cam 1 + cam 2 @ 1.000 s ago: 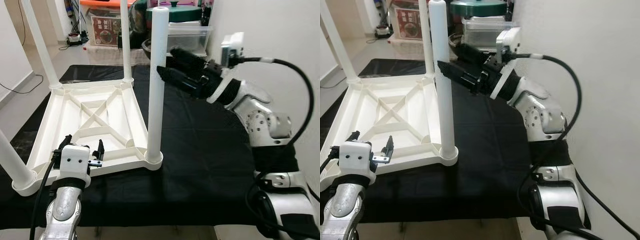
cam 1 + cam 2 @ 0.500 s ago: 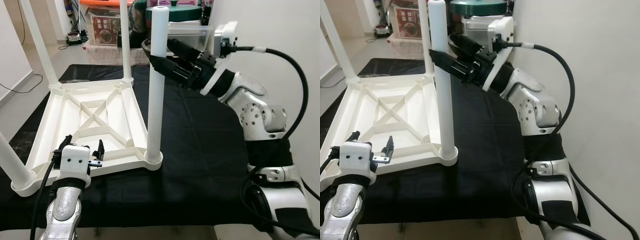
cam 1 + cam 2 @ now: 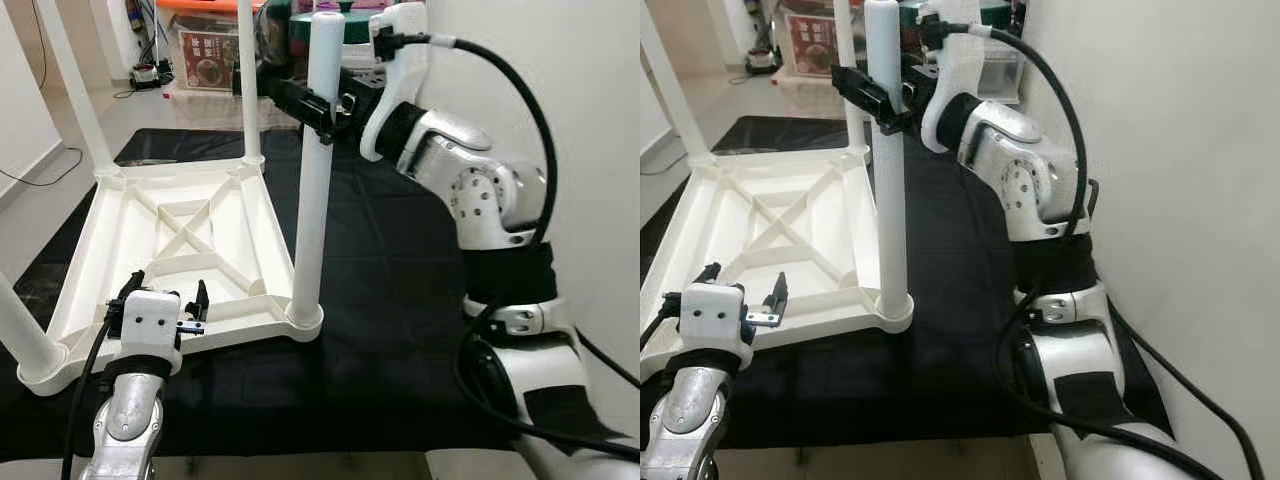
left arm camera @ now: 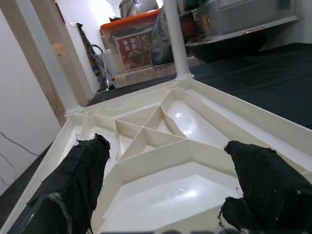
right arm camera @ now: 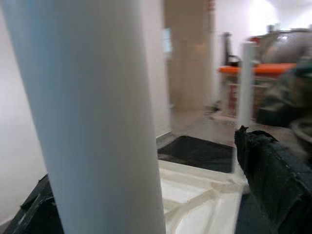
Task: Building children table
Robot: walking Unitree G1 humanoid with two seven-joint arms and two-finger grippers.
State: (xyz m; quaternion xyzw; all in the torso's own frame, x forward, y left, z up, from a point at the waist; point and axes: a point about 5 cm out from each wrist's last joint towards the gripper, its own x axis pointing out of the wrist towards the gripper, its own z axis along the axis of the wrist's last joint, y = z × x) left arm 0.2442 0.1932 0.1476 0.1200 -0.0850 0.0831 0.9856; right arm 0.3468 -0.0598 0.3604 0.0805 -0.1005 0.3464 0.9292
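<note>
White plastic dominates the scene: a children's table lies upside down on a black cloth spread over the work surface, its ribbed underside facing up and its legs standing as vertical posts at the corners. The near right leg rises straight from its corner socket, long axis upright, top end pointing at the ceiling. The robot's right gripper reaches in from the right and brackets this leg high up, just below its top, black fingers set to either side of the post; whether the pads actually press the plastic cannot be told from here. The left gripper hovers low over the near edge of the tabletop, fingers spread wide with nothing between them. Judged by its look, the leg is a light, stiff, hollow tube with a smooth and probably slippery skin, so a hold high on the shaft gives leverage for pushing it straight down into the socket, while the tabletop's rim is the sensible place to steady the piece. Storage boxes stand on the floor at the far side.
</note>
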